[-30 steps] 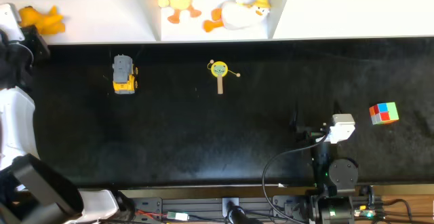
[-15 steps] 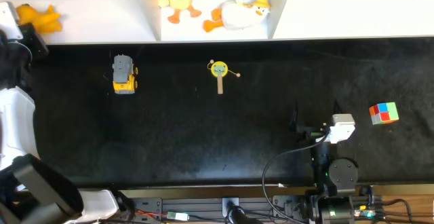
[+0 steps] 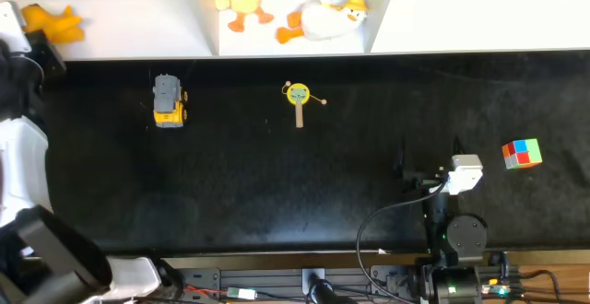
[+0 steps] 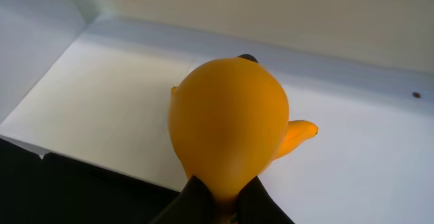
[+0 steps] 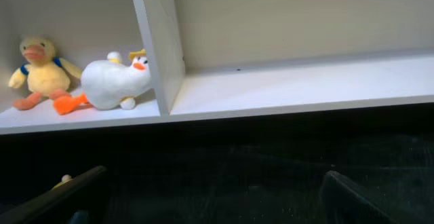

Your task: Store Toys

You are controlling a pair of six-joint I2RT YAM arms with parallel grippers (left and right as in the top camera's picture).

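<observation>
The smooth, round orange nipple fruit is in the left box of the white shelf (image 4: 88,95). The left gripper (image 4: 224,200) pinches its bottom end. Its stem is turned away, with one pointy bit sticking out, and the right gripper (image 5: 210,197) is spread wide over the fuzzy black mat (image 3: 277,175).

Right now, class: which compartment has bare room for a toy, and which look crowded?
The right compartment, past the divider beside the white goose, is bare. The middle compartment is crowded: yellow duck and goose. The left compartment has the orange nipple fruit, in the left gripper.
</observation>
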